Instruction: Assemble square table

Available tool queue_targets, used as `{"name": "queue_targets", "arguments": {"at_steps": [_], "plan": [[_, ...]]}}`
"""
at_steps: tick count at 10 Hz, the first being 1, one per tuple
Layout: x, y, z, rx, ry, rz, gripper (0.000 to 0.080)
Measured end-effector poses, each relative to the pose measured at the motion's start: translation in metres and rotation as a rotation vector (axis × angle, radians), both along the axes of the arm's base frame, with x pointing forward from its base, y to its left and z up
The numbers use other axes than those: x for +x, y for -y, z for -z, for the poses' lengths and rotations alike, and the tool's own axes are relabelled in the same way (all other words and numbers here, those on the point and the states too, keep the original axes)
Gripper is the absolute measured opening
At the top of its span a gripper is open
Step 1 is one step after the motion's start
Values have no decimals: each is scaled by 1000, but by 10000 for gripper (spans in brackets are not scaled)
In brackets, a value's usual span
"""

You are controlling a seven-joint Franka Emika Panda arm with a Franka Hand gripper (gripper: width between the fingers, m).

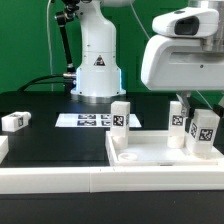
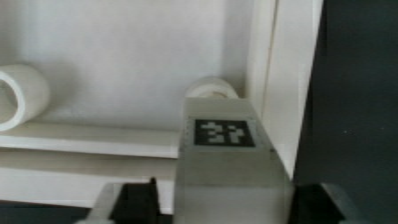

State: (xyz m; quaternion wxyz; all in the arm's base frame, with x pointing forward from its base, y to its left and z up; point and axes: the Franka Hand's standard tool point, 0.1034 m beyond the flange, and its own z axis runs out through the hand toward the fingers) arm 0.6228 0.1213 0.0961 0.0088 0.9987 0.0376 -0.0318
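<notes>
Table top (image 1: 150,152) lies rim-up at the front of the scene. One leg (image 2: 228,150) stands upright over it, in a round socket (image 2: 214,90), tag toward the wrist camera, flanked by the gripper (image 2: 228,200). Jaws sit close on both flat sides; cannot tell whether the pads press yet. Likely needs: a centred, square hold, leg kept plumb, turned in the socket. Spare leg (image 1: 120,115) lies to the left of the top.

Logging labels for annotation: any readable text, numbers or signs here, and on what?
No words or numbers are readable.
Triangular sign on the arm's base: symbol too small to read.
Square black-and-white tags on the legs and the marker board: coded patterns, no text.
</notes>
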Motion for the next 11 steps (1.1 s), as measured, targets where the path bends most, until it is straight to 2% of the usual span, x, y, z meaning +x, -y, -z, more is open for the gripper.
{"name": "queue_targets", "arguments": {"at_steps": [1, 3, 11], "plan": [[0, 0, 0, -1, 0, 12, 287], [0, 0, 0, -1, 1, 30, 287], [0, 0, 1, -26, 16, 656, 288]]}}
